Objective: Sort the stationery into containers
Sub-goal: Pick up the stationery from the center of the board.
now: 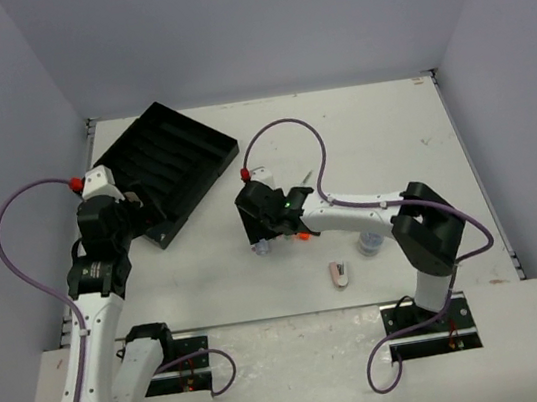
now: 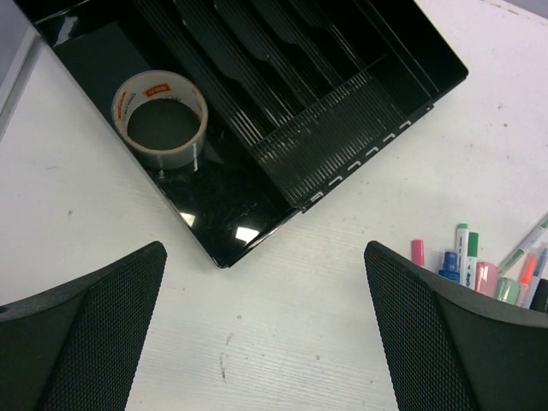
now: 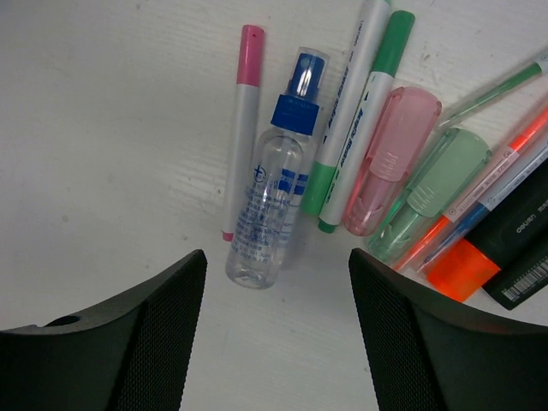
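The black divided tray (image 1: 176,154) lies at the far left; the left wrist view shows its near corner (image 2: 257,205) with a tape ring (image 2: 160,120) lying in one end compartment. My left gripper (image 2: 265,334) is open and empty over bare table just in front of that corner. My right gripper (image 3: 278,325) is open and empty, hovering just short of a row of stationery: a pink-capped pen (image 3: 240,128), a clear spray bottle with a blue top (image 3: 274,188), green-and-white markers (image 3: 355,103), pink (image 3: 390,163) and green (image 3: 437,188) stubby pieces, an orange highlighter (image 3: 458,265).
A pink-white stapler-like piece (image 1: 340,273) lies near the table's front edge. A small greyish jar (image 1: 371,243) stands beside the right arm. The pen cluster also shows at the right edge of the left wrist view (image 2: 467,261). Grey walls surround the table.
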You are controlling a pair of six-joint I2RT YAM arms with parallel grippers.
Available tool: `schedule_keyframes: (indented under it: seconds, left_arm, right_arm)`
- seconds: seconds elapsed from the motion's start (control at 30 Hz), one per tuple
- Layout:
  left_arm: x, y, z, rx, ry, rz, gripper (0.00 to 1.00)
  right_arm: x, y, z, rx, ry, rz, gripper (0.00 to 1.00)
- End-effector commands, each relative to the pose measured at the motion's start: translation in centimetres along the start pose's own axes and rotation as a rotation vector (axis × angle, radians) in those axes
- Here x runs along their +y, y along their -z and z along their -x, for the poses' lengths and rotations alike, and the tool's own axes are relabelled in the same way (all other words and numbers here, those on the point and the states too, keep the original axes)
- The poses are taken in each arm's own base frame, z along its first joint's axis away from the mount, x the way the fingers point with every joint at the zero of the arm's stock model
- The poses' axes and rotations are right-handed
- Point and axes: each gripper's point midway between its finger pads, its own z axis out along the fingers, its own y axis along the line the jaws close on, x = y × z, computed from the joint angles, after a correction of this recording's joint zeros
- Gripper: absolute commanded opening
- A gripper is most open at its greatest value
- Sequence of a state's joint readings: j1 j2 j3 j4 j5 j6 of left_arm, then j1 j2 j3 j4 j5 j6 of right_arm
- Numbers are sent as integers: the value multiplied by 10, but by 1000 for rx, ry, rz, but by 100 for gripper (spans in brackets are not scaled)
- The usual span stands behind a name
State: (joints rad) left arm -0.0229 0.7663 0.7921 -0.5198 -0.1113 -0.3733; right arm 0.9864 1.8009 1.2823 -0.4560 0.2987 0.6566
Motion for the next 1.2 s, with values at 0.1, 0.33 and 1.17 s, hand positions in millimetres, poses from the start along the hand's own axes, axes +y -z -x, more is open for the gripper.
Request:
schedule_keyframes:
  seconds: [0.1,0.33,1.17]
  left_arm:
    - [-11,-3,4,-19,-40,-57,100]
    - [-13,-5,2,-6,-46,-69,100]
    - [-14,-4,4,-13,-50,-73,100]
  right_arm:
    - [2,-8,14,-30,-37,-61,56]
    - [7,-23,5,3,-38,-57,51]
    - [5,-37,-15,48,-78,-71,20]
